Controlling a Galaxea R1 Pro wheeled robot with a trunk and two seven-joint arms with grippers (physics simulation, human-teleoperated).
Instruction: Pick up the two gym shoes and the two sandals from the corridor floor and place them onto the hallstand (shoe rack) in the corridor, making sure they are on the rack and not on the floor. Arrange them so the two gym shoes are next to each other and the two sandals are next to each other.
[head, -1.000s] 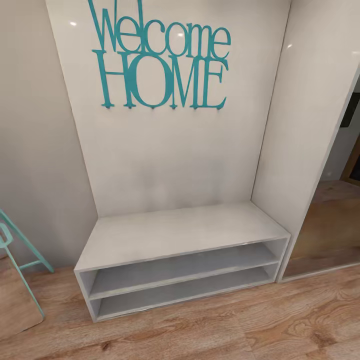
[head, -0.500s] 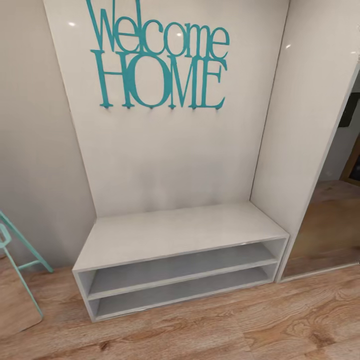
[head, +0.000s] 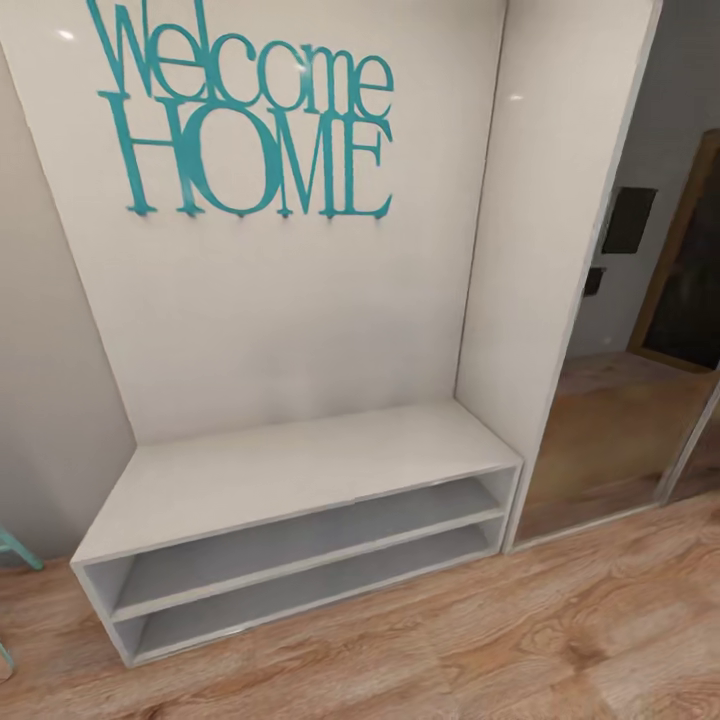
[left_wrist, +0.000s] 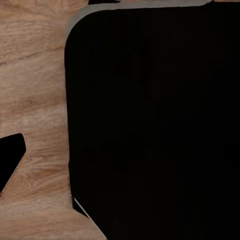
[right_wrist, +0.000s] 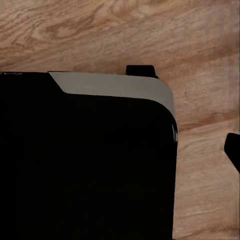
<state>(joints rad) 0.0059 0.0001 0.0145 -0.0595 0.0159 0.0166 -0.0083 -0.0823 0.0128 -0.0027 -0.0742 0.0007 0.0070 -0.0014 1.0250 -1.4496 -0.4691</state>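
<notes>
Right now you face a pale grey bench (head: 290, 470) with two open shelves, set in an alcove under teal "Welcome HOME" lettering (head: 245, 125). It looks like the hallstand the shoes belong on, but treat this as a stretch of travel, not an approach. Its top and both shelves look bare, and none of the gym shoes or sandals lie on the stretch of corridor floor (head: 520, 640) in front of you; where they are, these pictures cannot tell you. Beside the alcove stands a tall mirrored panel (head: 610, 440), reflecting floor.

Both wrist cameras look down at wood planks past a big black body with a grey rounded edge (right_wrist: 120, 86), probably the robot's own base, which suggests the arms hang tucked at your sides for driving. A small dark tip (left_wrist: 10, 157) may be a finger, but you cannot tell how wide either set of jaws stands, and nothing is visible between them.

My judgement: no shoe is racked yet; find the shoes first.
</notes>
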